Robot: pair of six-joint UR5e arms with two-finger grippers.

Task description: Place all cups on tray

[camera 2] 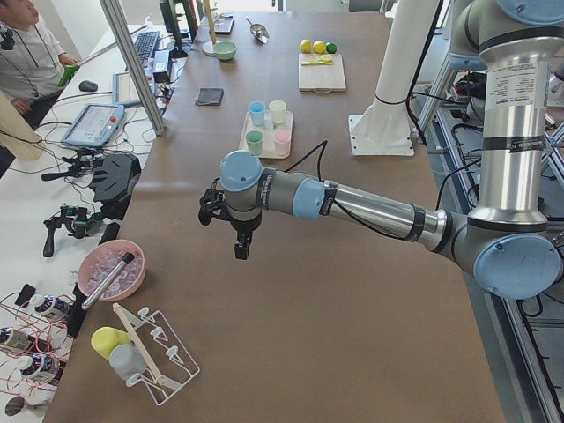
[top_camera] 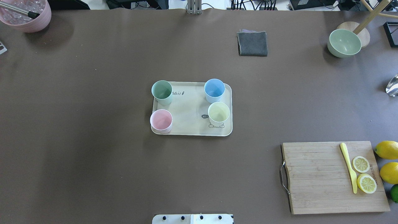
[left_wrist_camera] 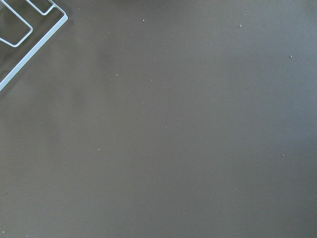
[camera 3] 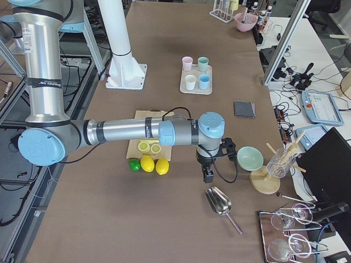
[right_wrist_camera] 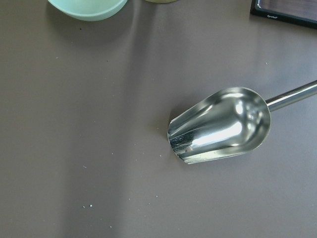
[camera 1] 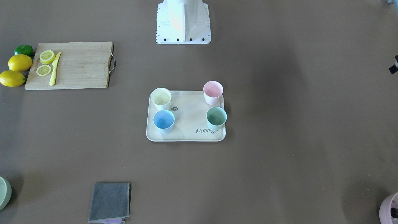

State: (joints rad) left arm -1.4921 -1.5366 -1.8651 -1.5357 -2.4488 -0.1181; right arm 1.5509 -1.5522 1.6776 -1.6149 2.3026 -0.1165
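Worktop (top_camera: 93, 140) in brown spans the overhead view, and we read it from its left side. At that end the left tool (camera 2: 241, 249) hangs pointing down over bare surface, well apart from the tray. We see it only from the side, so we cannot tell how far open it is, but it has hold of nothing. A pink bowl (top_camera: 37, 25) sits in the far left corner.

Near the middle lies the tray (top_camera: 189, 109), and all four cups stand upright on it. The mint green cup (top_camera: 162, 91) and the pink cup (top_camera: 161, 121) take its left corners. The blue cup (top_camera: 214, 90) and the yellow cup (top_camera: 219, 114) stand along its right side, close together.

Further right we find a folded grey cloth (top_camera: 252, 43), then a green bowl (top_camera: 344, 43). Nearer the robot lies a wooden cutting board (top_camera: 317, 177) with a yellow knife (top_camera: 349, 168) and two lemon slices (top_camera: 360, 164). Whole lemons (top_camera: 387, 150) lie just beside it.

At the right end the right tool (camera 3: 208, 175) hangs above a metal scoop (right_wrist_camera: 223, 124). We cannot tell its opening either.
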